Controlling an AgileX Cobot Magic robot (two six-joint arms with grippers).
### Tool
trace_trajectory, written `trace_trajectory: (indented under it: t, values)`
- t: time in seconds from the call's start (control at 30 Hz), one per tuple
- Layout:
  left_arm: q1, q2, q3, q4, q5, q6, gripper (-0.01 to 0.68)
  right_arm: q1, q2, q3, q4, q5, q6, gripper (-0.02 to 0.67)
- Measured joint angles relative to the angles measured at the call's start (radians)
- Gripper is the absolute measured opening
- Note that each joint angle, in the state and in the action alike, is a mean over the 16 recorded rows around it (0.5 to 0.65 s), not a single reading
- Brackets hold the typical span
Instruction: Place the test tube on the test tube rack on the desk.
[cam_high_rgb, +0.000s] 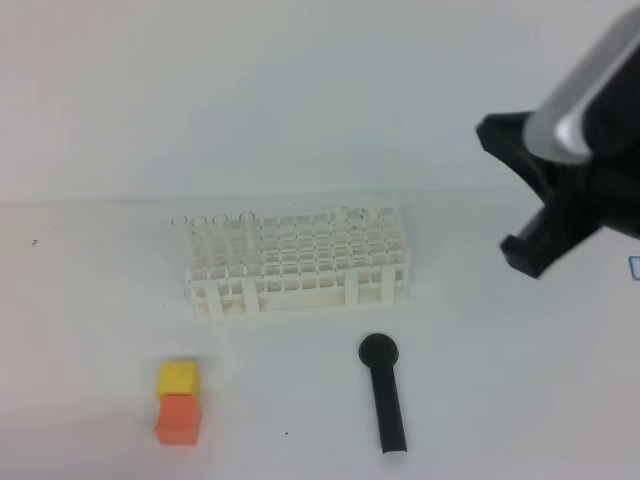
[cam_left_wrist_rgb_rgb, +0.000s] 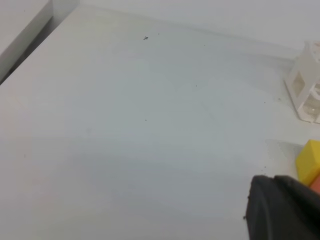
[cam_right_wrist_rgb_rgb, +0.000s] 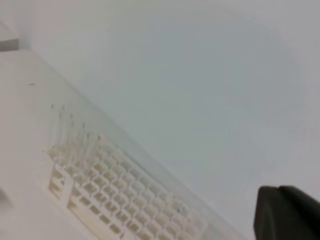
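From the high view, the right gripper (cam_high_rgb: 535, 215) hangs raised at the right, fingers spread apart, no tube visibly held; the test tube rack (cam_high_rgb: 298, 262) sits left of it on the table (cam_high_rgb: 90, 300), its long axis left-right, clear tubes upright at its left end. The left wrist view shows the left gripper (cam_left_wrist_rgb_rgb: 280, 207) closed, with the rack's corner at the right edge. The right wrist view looks down on the rack, below and left, so the right arm seems nearer.

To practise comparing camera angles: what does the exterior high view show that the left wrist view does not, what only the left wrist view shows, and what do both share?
Only the exterior high view shows the black round-headed stick, the clear tubes standing at the rack's left end, and the right arm raised at the right edge. Only the left wrist view shows the desk's far left edge and part of the left gripper, low at the right. Both share the white test tube rack, the yellow block behind the orange block, and the white desk.
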Motion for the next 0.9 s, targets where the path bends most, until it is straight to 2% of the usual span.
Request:
trace_trajectory:
  t: [0.23,0.43,0.7,0.9]
  values:
    - [0.0,0.0,-0.002,0.0,0.002,0.0,-0.001,-0.067,-0.208,0.258,0.045,-0.043,0.009,-0.001]
    - [0.0,0.0,0.0,0.0,0.003,0.0,-0.001,-0.1,-0.342,0.407,0.066,-0.053,0.009,-0.001]
    - [0.0,0.0,0.0,0.0,0.006,0.0,-0.001,-0.111,-0.421,0.484,0.088,-0.092,-0.007,-0.001]
    - [0.0,0.0,-0.002,-0.002,0.003,0.0,-0.001,-0.113,-0.449,0.5,0.161,-0.146,-0.071,-0.001]
